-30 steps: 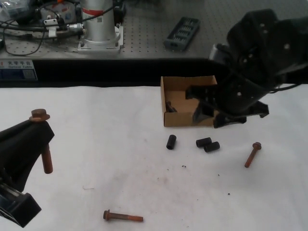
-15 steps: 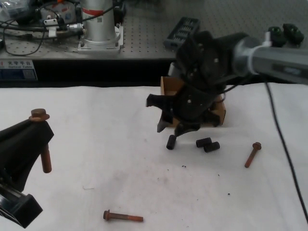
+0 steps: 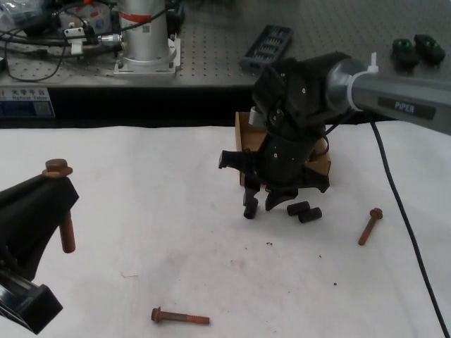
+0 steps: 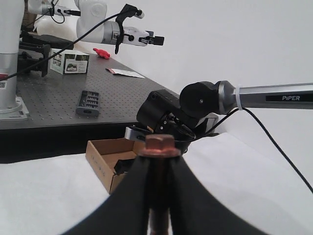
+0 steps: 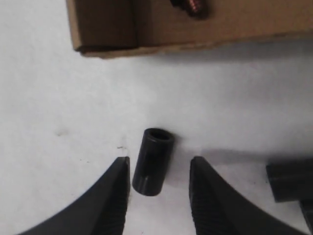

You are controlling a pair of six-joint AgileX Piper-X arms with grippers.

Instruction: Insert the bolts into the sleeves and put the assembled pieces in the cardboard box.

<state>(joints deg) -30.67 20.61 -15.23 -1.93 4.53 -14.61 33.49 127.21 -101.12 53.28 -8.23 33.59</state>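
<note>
While wide around 1 of 3 sleeves (image 5: 153, 161), right tool (image 5: 159, 166); left tool (image 4: 157, 165) tight on 1 of 3 bolts (image 4: 157, 145).

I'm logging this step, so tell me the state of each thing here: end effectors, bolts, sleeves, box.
Left end effector: shut on upright bolt.
Right end effector: open around sleeve, not gripping.
Other sleeves: lying loose.
Loose bolts: lying, unsleeved.
Box: open, piece inside.
</note>
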